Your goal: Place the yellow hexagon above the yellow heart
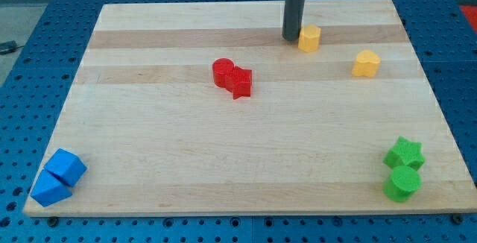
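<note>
The yellow hexagon [309, 38] sits near the view's top, right of centre. The yellow heart [366, 63] lies to its lower right, a short gap away. My tip [291, 38] stands right at the hexagon's left side, touching it or nearly so. The dark rod rises from there out of the view's top.
A red cylinder [223, 71] and a red star [241, 82] touch each other near the board's middle. Two blue blocks [58, 177] sit at the bottom left corner. A green star [405, 154] and a green cylinder [402, 183] sit at the bottom right.
</note>
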{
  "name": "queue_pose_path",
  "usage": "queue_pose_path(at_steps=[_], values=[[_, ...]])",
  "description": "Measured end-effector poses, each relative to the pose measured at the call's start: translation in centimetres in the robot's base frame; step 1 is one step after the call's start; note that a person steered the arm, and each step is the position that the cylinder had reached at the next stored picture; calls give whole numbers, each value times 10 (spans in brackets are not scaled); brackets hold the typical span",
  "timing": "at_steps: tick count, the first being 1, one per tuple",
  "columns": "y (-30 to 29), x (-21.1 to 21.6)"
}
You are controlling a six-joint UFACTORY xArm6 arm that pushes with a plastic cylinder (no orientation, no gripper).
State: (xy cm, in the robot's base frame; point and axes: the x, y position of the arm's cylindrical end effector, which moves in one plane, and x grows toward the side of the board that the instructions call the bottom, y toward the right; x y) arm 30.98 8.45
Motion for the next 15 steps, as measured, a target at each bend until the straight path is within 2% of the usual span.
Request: queue_pose_path(at_steps=[2,4,6,8,13,15], values=[[30,11],[40,-5],[57,-1],[77,24],[93,53],[74,34]])
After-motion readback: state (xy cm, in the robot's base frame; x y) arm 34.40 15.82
